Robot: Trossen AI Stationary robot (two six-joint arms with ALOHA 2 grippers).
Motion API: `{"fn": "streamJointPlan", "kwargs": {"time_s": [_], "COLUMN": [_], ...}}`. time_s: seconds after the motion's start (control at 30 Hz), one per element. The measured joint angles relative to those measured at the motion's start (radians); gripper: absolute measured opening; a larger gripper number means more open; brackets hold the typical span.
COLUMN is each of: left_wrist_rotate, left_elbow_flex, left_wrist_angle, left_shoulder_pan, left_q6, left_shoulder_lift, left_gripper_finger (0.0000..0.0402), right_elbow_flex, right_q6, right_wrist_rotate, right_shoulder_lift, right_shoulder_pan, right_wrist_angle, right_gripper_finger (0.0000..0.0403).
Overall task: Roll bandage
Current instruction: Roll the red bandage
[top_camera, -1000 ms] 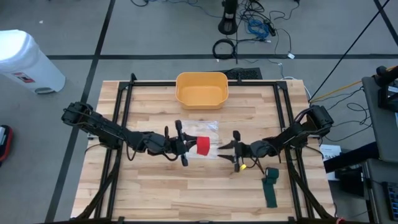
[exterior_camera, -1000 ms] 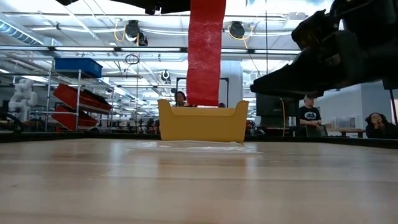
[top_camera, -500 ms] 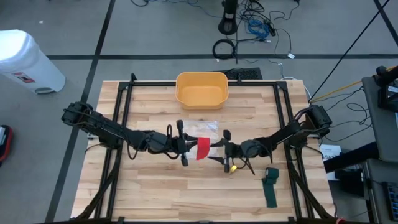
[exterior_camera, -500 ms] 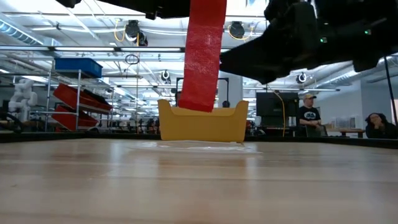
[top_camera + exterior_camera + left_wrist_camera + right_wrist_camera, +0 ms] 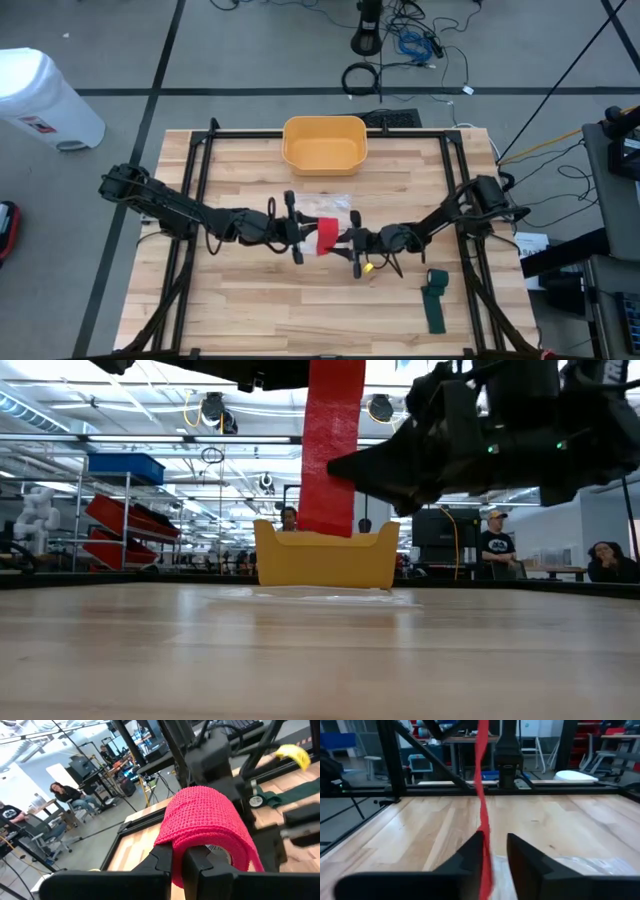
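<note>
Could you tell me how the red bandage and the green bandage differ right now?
The red bandage is held up above the table, hanging as a loose strip, while the green bandage lies flat on the wood. The red one sits mid-table between the left gripper, shut on it, and the right gripper; the green one lies untouched near the right edge. Both look like soft fabric strips.

A yellow plastic tub [image 5: 324, 143] stands at the far edge of the wooden slatted table [image 5: 250, 300]. A clear plastic wrapper [image 5: 335, 204] lies near the middle. A white plastic bin [image 5: 42, 98] stands on the floor.
</note>
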Motion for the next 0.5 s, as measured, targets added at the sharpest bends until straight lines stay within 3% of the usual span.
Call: {"fn": "streamJointPlan", "kwargs": {"time_s": [0.23, 0.5], "left_wrist_rotate": [0.000, 0.000], "left_elbow_flex": [0.000, 0.000], "left_wrist_angle": [0.009, 0.009], "left_shoulder_pan": [-0.001, -0.012], "left_q6": [-0.001, -0.026], "left_shoulder_lift": [0.000, 0.000], "left_gripper_finger": [0.0013, 0.0013], "right_elbow_flex": [0.054, 0.053], "right_q6": [0.001, 0.000], "right_wrist_rotate": [-0.070, -0.001], "right_shoulder_lift": [0.051, 0.052], "right_shoulder_pan": [-0.020, -0.043], "right_wrist_angle": [-0.005, -0.046], "right_gripper_finger": [0.0005, 0.0000]}}
